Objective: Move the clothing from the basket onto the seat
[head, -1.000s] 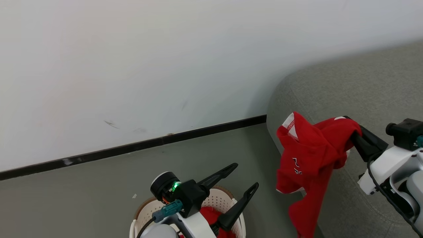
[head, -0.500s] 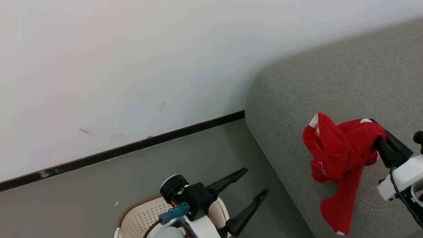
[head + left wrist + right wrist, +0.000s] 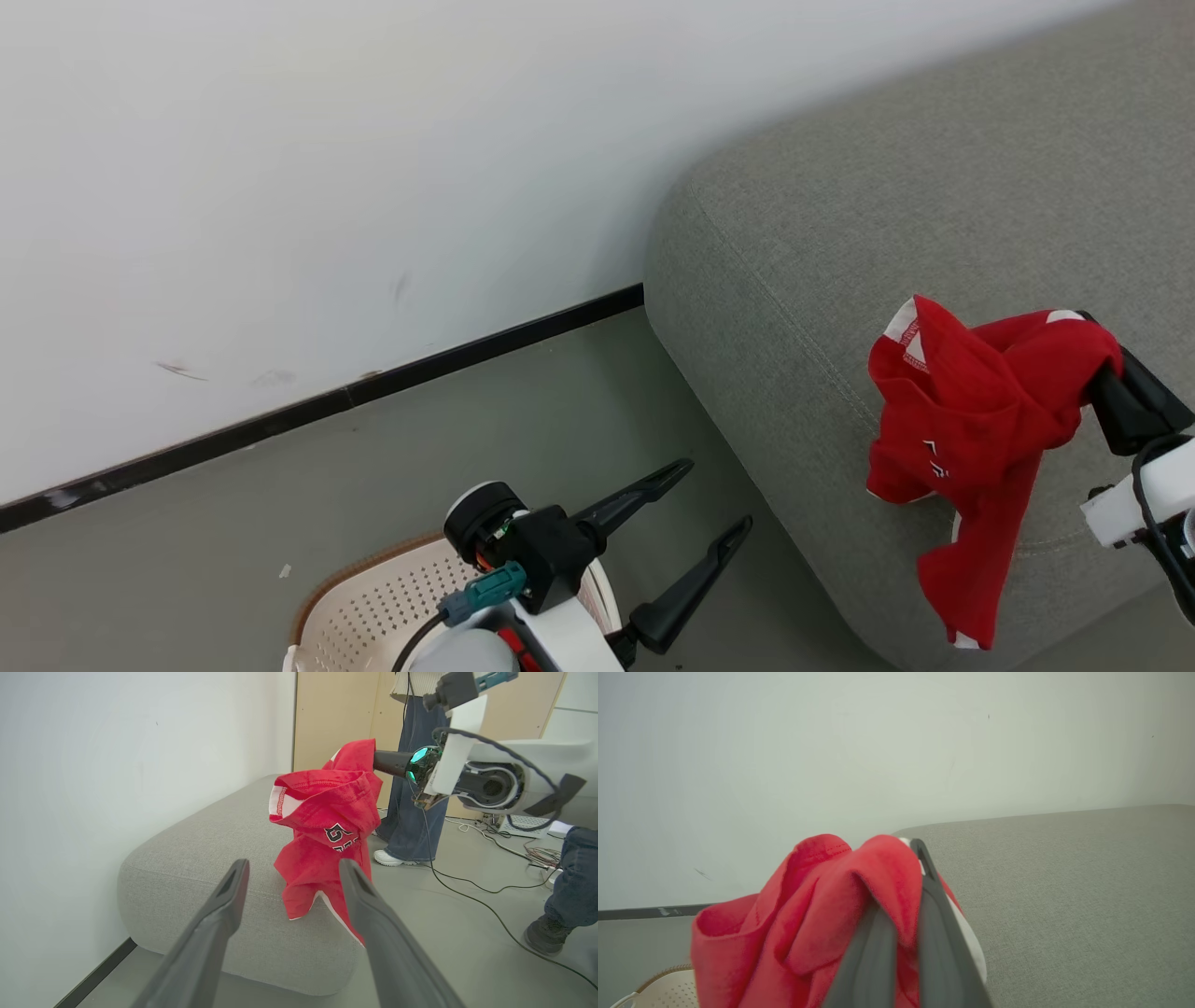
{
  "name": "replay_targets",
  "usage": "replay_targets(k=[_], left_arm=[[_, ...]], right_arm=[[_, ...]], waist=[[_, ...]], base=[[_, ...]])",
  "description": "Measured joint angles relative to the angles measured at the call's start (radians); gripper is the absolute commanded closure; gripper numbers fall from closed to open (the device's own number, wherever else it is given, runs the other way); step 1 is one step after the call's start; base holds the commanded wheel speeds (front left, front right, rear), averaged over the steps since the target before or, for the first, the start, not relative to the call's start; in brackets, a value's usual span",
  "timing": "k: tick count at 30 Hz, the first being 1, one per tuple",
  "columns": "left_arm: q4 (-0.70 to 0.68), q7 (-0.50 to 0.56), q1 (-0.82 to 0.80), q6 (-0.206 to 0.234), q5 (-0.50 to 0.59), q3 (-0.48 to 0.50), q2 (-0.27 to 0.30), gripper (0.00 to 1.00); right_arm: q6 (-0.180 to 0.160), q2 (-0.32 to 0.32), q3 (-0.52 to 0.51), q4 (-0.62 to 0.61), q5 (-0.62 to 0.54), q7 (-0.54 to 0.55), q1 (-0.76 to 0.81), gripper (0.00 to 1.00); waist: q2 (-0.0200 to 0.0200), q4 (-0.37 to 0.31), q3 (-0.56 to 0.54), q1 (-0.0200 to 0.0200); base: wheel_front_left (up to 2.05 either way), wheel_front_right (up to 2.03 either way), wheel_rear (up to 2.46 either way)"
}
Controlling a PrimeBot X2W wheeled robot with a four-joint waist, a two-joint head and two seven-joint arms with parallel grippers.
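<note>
A plain white wall (image 3: 373, 140) stands at the back, and a black baseboard (image 3: 327, 406) runs along its foot, where it meets the grey floor (image 3: 420, 448). Low on the wall there are some faint dark scuff marks (image 3: 179, 371), and a small pale scrap (image 3: 285, 570) lies on the floor not far from the baseboard. In the left wrist view a light wooden panel (image 3: 336, 714) joins the wall. Before it a person (image 3: 411, 788) stands in wide dark blue jeans and a white shoe (image 3: 390, 857). Black cables (image 3: 495, 917) lie across the floor, and a white vented box (image 3: 523, 826) stands behind them. At the right edge there is the leg of a second person (image 3: 572, 891), with a dark shoe (image 3: 542, 940).
</note>
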Motion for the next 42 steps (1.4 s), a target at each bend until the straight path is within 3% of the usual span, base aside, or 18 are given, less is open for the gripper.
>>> replay_targets(k=[8, 22, 34, 42], left_arm=[[-0.014, -0.003, -0.045, 0.015, 0.025, 0.029, 0.021, 0.0], [-0.068, 0.011, -0.102, 0.059, 0.081, 0.061, 0.065, 0.0], [-0.122, 0.042, -0.14, 0.062, 0.115, 0.06, 0.088, 0.0], [-0.149, 0.055, -0.18, 0.062, 0.134, 0.056, 0.094, 0.0]], right_arm=[[0.0, -0.035, -0.014, 0.001, 0.022, 0.031, -0.158, 1.0], [0.0, -0.124, -0.093, 0.132, 0.044, 0.122, -0.47, 1.0], [0.0, -0.163, -0.183, 0.258, 0.031, 0.121, -0.583, 1.0], [0.0, -0.215, -0.259, 0.376, 0.028, 0.058, -0.591, 1.0]], waist=[[0.0, -0.006, 0.055, 0.0], [0.0, 0.03, 0.185, 0.0], [0.0, 0.075, 0.302, 0.0], [0.0, 0.1, 0.375, 0.0]], base=[[0.0, 0.0, 0.0], [0.0, 0.0, 0.0], [0.0, 0.0, 0.0], [0.0, 0.0, 0.0]])
